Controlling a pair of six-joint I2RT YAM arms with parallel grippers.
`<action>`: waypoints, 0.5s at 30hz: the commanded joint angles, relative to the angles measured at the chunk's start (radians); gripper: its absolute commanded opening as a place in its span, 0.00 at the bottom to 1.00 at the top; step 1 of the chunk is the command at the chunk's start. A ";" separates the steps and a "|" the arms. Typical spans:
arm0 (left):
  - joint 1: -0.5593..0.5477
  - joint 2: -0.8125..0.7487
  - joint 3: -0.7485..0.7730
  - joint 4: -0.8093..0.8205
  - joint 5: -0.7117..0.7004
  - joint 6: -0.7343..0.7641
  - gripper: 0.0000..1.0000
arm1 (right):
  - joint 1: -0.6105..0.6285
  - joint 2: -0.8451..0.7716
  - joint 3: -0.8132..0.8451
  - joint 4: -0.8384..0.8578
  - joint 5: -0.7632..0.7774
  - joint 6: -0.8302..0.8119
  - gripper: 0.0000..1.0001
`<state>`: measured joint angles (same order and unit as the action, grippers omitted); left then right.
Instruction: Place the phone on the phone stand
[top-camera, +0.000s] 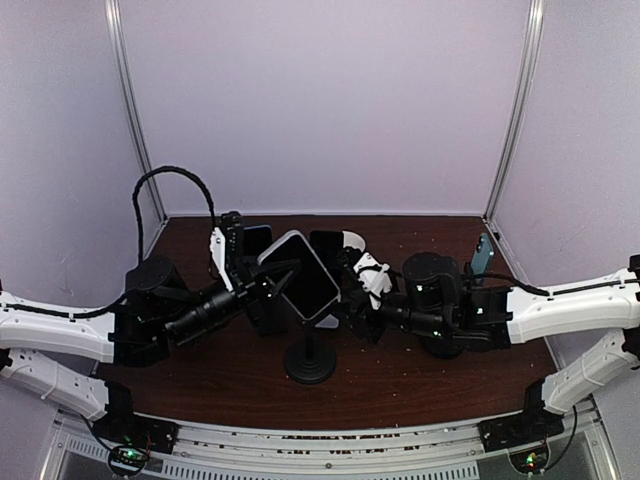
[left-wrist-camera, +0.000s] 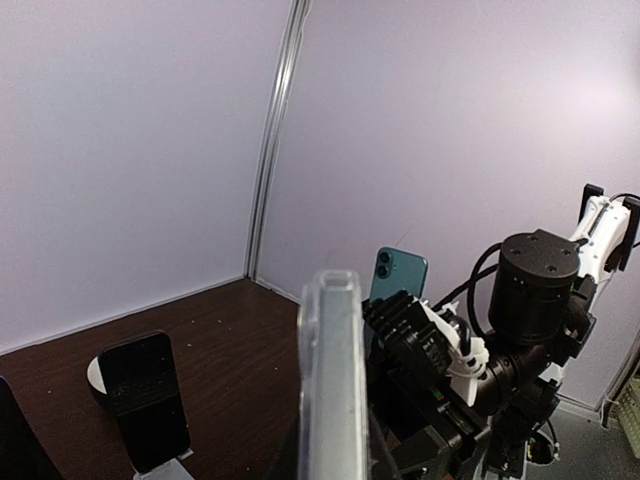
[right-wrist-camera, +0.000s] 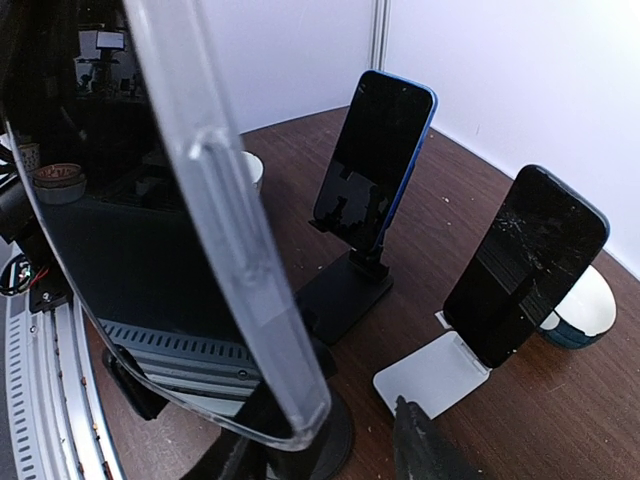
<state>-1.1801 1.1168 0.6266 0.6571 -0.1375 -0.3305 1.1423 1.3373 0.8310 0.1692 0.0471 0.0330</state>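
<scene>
Clear-cased black phone (top-camera: 303, 277) at stand head, attended from both sides.
Left tool (top-camera: 272, 283) is clamped narrow on the phone's left edge; the phone stands tilted atop the black round-footed stand (top-camera: 310, 362) at the middle of the dark wooden bench (top-camera: 440, 385); right tool (top-camera: 350, 298) sits at its right edge, grip state cannot be told.

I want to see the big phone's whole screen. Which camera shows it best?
The top camera: the phone shows almost its whole face there. The left wrist camera sees only its clear edge. The right wrist camera is so close that only part fits.
</scene>
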 joint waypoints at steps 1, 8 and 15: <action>-0.012 0.009 0.030 0.031 -0.013 -0.036 0.00 | 0.013 0.035 0.036 0.015 0.026 0.011 0.42; -0.037 0.021 0.045 0.003 -0.016 -0.048 0.00 | 0.015 0.014 0.001 0.006 0.056 0.032 0.43; -0.058 -0.009 0.071 -0.098 -0.046 -0.011 0.00 | 0.016 -0.013 -0.017 -0.018 0.068 0.042 0.35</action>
<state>-1.2137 1.1252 0.6540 0.6094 -0.1810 -0.3527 1.1557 1.3514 0.8318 0.1646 0.0845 0.0582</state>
